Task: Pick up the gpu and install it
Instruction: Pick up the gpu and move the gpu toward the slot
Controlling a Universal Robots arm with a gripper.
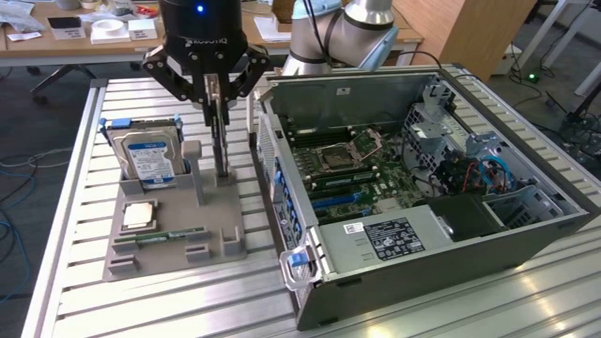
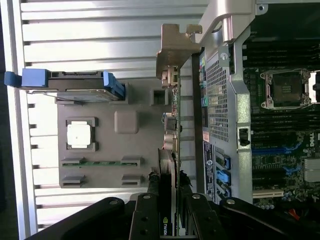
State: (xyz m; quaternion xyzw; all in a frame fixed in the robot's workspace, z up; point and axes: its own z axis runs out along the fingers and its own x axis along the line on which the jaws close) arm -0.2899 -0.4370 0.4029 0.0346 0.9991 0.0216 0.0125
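Observation:
The gpu (image 1: 222, 141) shows edge-on as a narrow dark strip standing upright over the grey parts holder (image 1: 218, 229). Its lower end is at the holder's rear slot; I cannot tell whether it is clear of the slot. My gripper (image 1: 218, 95) is shut on the card's upper edge, one finger on each side. In the wrist view the gpu (image 2: 169, 170) runs away from my gripper (image 2: 170, 205), its metal bracket (image 2: 175, 50) at the far end, with the fingers (image 2: 150, 210) pressed against both faces.
The holder also carries a hard drive (image 1: 150, 158) with blue rails, a processor (image 1: 139, 213) and a memory stick (image 1: 169, 236). The open computer case (image 1: 441, 232) lies close beside it at the exterior view's right, motherboard (image 1: 348, 169) exposed. The slatted metal table (image 1: 141, 303) holds everything.

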